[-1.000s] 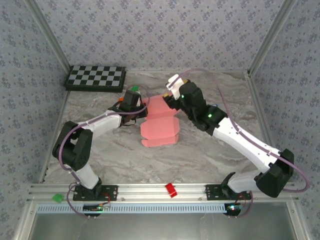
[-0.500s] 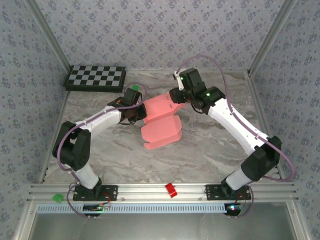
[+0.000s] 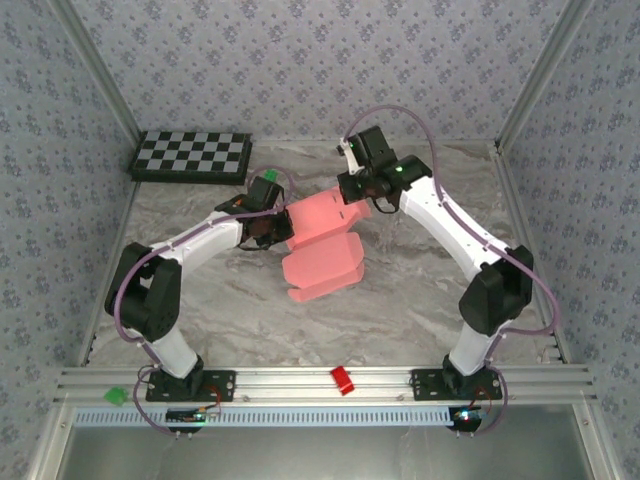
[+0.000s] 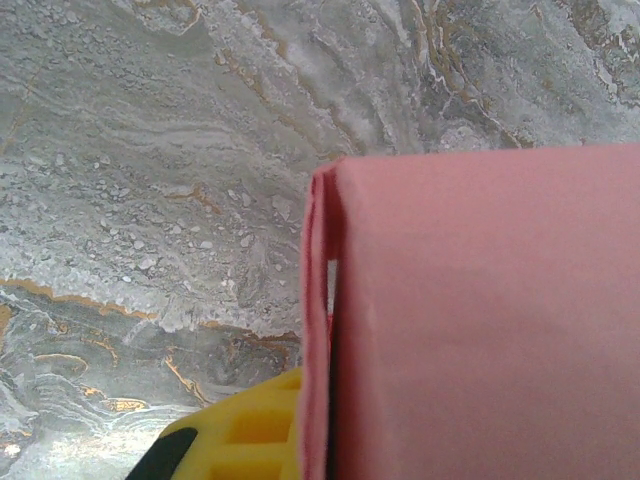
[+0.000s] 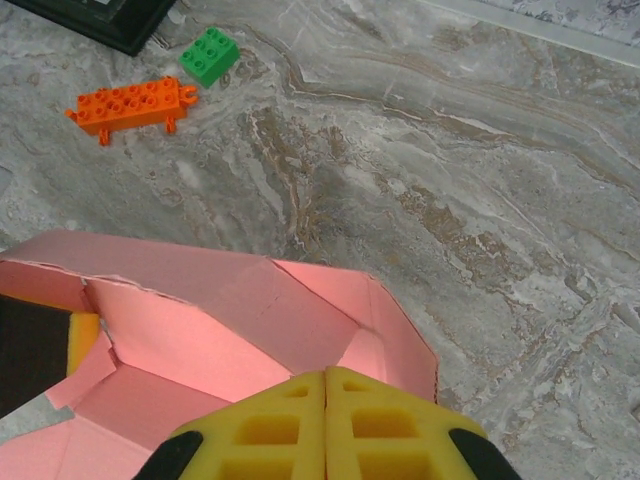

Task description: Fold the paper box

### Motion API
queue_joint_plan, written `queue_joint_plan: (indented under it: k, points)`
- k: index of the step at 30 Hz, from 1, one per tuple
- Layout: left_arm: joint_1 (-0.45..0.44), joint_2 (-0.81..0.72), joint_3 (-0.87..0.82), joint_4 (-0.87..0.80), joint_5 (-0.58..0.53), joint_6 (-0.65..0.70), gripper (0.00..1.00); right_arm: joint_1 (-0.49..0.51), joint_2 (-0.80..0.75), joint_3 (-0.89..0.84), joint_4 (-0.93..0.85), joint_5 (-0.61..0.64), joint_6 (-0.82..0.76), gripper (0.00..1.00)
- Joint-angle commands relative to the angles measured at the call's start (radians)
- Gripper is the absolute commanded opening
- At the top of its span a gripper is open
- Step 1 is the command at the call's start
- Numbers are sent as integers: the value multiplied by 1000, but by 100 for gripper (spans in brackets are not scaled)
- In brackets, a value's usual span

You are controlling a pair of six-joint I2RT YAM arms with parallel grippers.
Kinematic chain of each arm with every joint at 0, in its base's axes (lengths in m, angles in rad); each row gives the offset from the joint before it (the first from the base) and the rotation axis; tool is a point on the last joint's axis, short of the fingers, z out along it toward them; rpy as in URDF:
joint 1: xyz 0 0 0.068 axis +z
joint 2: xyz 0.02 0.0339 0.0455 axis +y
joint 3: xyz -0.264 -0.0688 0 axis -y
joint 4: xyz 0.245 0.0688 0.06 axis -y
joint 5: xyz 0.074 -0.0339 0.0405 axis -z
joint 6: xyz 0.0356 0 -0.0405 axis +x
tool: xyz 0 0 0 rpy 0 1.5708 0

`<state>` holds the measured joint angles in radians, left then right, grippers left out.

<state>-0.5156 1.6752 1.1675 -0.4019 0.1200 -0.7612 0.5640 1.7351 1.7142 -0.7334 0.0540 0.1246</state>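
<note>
The pink paper box (image 3: 322,245) lies half-formed at the table's middle, its rear panel (image 3: 322,212) raised. My left gripper (image 3: 272,228) is shut on the box's left edge. In the left wrist view the card wall (image 4: 480,320) stands beside one yellow finger (image 4: 240,440), and the other finger is hidden behind it. My right gripper (image 3: 362,192) hangs over the box's back right corner. Its yellow fingers (image 5: 270,430) are pressed together with nothing between them, just above the box's open pink inside (image 5: 230,330).
A checkerboard (image 3: 192,156) lies at the back left. An orange brick (image 5: 128,105) and a green brick (image 5: 208,55) sit on the marble behind the box. A small red block (image 3: 342,380) and a green block (image 3: 117,396) rest on the front rail.
The right gripper's jaws have gone from open to shut. The right arm swung its elbow back and left. The box's rear panel stands more upright; the left gripper has kept its hold.
</note>
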Motion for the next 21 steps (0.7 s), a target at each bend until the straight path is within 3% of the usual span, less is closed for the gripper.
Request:
queue_joint_plan:
  k: [1, 11, 21]
  points:
    - [-2, -42, 27, -22, 22, -10, 0, -5, 38, 58, -55, -14, 9, 6]
    - [-2, -57, 7, -10, 17, -27, 0, 15, 90, 79, -91, 37, 22, 5]
    - [-2, -54, 3, 11, 35, -60, 0, 9, 87, 22, -37, -117, 80, 3]
